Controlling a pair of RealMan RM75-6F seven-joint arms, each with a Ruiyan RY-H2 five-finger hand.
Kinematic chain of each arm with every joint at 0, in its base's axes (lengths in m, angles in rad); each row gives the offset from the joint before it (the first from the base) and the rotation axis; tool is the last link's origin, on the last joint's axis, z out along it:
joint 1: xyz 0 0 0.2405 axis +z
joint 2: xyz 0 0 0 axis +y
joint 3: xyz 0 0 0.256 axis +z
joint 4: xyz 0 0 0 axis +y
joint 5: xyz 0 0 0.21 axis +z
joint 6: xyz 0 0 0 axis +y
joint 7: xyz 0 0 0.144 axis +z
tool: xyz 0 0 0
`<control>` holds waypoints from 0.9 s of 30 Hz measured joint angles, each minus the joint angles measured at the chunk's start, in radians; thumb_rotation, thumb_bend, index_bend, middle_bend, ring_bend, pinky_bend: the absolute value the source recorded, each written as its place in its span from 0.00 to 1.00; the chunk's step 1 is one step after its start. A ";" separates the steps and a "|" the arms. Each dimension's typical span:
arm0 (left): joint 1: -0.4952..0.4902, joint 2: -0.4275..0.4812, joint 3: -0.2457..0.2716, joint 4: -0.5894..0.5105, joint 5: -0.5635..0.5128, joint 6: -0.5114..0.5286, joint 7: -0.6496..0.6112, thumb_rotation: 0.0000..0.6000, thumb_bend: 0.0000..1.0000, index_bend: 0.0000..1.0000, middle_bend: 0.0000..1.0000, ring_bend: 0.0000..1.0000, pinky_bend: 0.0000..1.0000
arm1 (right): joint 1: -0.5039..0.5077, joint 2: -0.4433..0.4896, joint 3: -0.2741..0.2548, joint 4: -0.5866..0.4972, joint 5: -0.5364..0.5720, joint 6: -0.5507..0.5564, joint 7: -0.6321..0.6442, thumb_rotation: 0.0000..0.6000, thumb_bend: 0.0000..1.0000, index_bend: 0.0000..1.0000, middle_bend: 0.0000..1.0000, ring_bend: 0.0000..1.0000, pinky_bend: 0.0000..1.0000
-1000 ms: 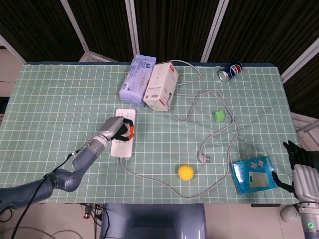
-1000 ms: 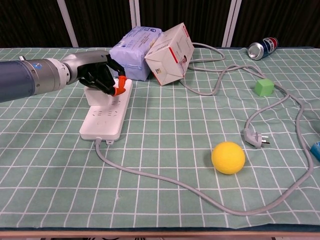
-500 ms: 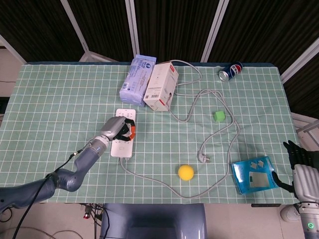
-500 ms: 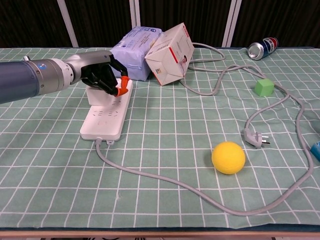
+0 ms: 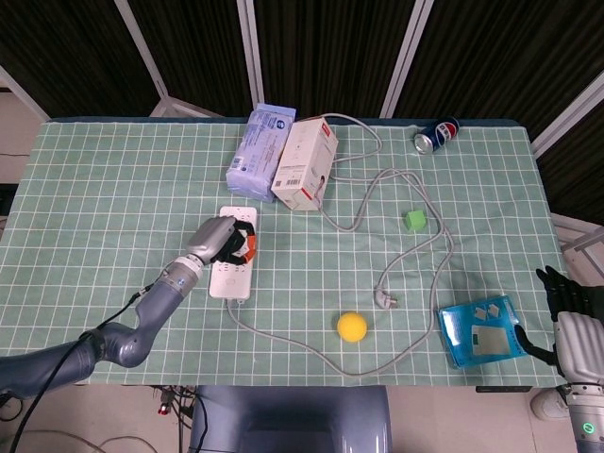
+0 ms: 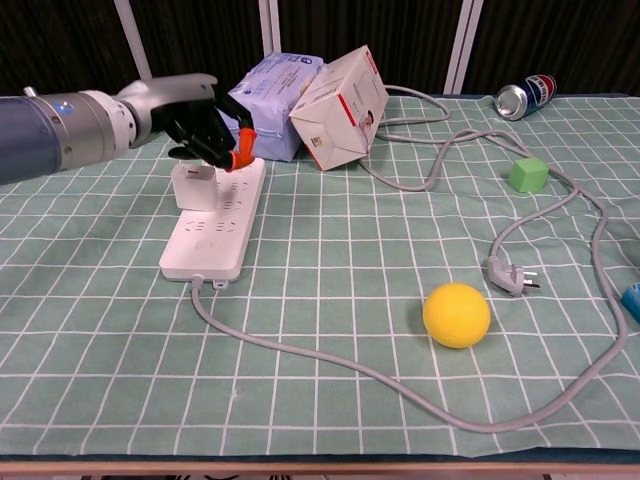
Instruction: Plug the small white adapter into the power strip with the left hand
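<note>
Green checked table (image 5: 113,189), white adapter (image 6: 193,186) under left hand (image 6: 205,135), on power strip (image 6: 210,235)

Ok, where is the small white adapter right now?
In the chest view the small white adapter stands on the power strip at the table's left side, just below the left hand and in front of the blue tissue pack.

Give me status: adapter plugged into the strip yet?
Looks done: the small white adapter sits upright on the power strip, apparently seated. In hand: nothing; the left hand hovers just above the adapter, fingers apart. Left: clear the arm, and confirm seating, which the views cannot show. The right hand is idle at the table edge.
</note>
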 measured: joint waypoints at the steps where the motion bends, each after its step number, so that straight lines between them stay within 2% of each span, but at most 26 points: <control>1: 0.005 0.014 -0.003 -0.017 0.004 0.011 0.000 1.00 0.38 0.52 0.66 0.57 0.64 | 0.000 0.000 0.000 0.000 -0.001 0.001 -0.001 1.00 0.40 0.00 0.00 0.00 0.04; 4: 0.025 0.062 -0.006 -0.078 0.021 0.052 0.011 1.00 0.29 0.42 0.46 0.35 0.44 | 0.000 -0.001 -0.001 0.002 -0.005 0.003 -0.003 1.00 0.40 0.00 0.00 0.00 0.04; 5: 0.033 0.076 -0.006 -0.096 0.026 0.068 0.019 1.00 0.24 0.34 0.38 0.27 0.36 | 0.000 -0.001 -0.001 0.003 -0.006 0.004 -0.004 1.00 0.40 0.00 0.00 0.00 0.04; 9: 0.082 0.144 0.010 -0.183 0.045 0.147 0.075 1.00 0.10 0.18 0.22 0.12 0.21 | 0.000 -0.002 -0.003 0.005 -0.010 0.005 -0.009 1.00 0.40 0.00 0.00 0.00 0.04; 13: 0.136 0.200 0.041 -0.253 0.066 0.246 0.174 1.00 0.07 0.14 0.13 0.06 0.11 | 0.000 -0.004 -0.004 0.010 -0.014 0.007 -0.016 1.00 0.40 0.00 0.00 0.00 0.04; 17: 0.212 0.251 0.092 -0.315 0.108 0.375 0.280 1.00 0.07 0.11 0.10 0.04 0.09 | 0.001 -0.006 -0.006 0.015 -0.024 0.013 -0.029 1.00 0.40 0.00 0.00 0.00 0.04; 23: 0.369 0.307 0.197 -0.365 0.208 0.598 0.400 1.00 0.07 0.05 0.01 0.00 0.01 | 0.001 -0.009 -0.009 0.022 -0.032 0.019 -0.060 1.00 0.40 0.00 0.00 0.00 0.04; 27: 0.487 0.321 0.271 -0.357 0.284 0.743 0.447 1.00 0.06 0.00 0.00 0.00 0.00 | 0.001 -0.013 -0.011 0.027 -0.040 0.026 -0.083 1.00 0.40 0.00 0.00 0.00 0.04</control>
